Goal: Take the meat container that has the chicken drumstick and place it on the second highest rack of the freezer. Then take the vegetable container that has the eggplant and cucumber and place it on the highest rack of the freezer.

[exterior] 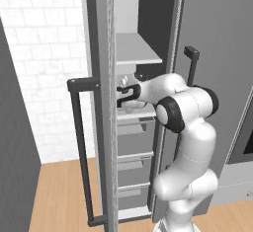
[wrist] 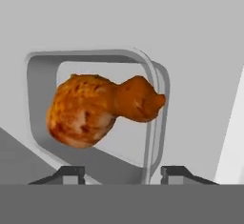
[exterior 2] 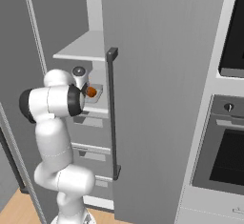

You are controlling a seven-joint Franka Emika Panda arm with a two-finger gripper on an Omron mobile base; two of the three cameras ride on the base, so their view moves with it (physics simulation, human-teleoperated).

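Orange-brown chicken drumstick (wrist: 100,113) in grey meat container (wrist: 40,99)

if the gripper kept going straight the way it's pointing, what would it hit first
Most likely the near rim of the meat container holding the chicken drumstick, which lies right ahead of the open gripper; depth is hard to judge.

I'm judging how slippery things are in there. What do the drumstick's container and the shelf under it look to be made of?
The container looks like thin clear or pale grey plastic: a smooth rounded rim, with the shelf showing through its floor. The chicken drumstick inside is glossy orange-brown. The shelf reads as smooth, matte pale grey, plastic or painted metal; the render leaves that open.
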